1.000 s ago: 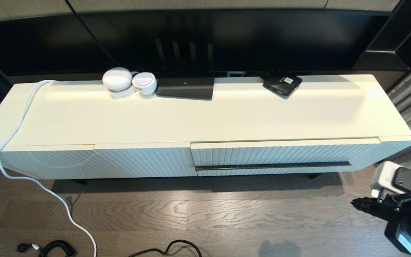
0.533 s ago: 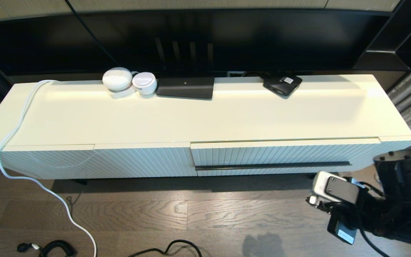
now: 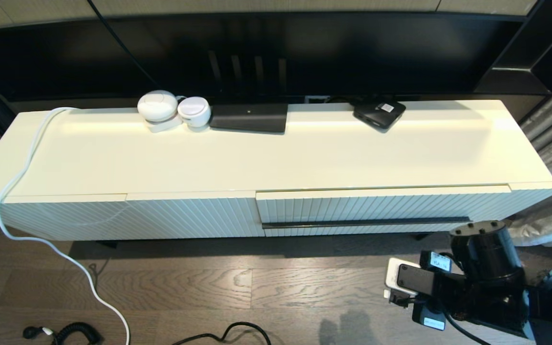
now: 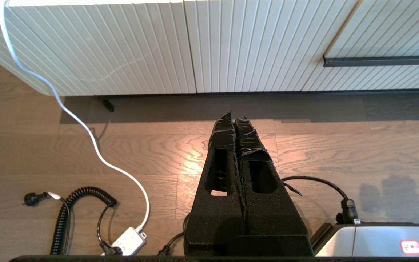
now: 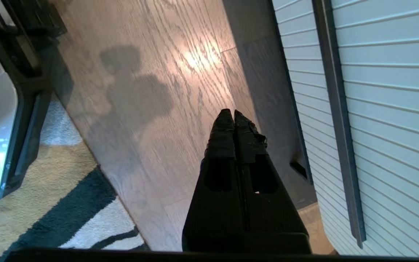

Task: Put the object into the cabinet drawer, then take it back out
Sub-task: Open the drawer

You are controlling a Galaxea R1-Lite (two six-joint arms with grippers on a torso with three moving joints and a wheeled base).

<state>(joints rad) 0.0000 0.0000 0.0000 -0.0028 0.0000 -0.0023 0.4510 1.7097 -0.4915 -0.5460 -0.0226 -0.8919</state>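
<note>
Since the earlier frames, the right arm has swung leftward and down across the floor, so that the right gripper (image 5: 234,114) now hangs low above the wooden floor (image 3: 257,287), just in front of the cabinet drawer (image 3: 381,206) and below the level of its black bar handle (image 3: 367,223); its jaws are pressed together, grasping nothing. The drawer is fully closed, flush with the handle-less ribbed panel (image 3: 185,215) beside it. The left gripper (image 4: 235,118), also clenched and empty, is parked above the floor facing the panel. No object to be stored is identifiable in either gripper. Likely risk: clenched jaws cannot hook the thin bar, and an approach from below could scrape the ribbed front or slip off the handle. Surroundings: a white cable (image 3: 27,167) trails off the cabinet top (image 3: 304,153) to the floor, a coiled black cord (image 3: 77,330) lies well left, and two white round devices (image 3: 173,110) and black boxes (image 3: 249,117) sit along the back edge, none obstructing the handle.
</note>
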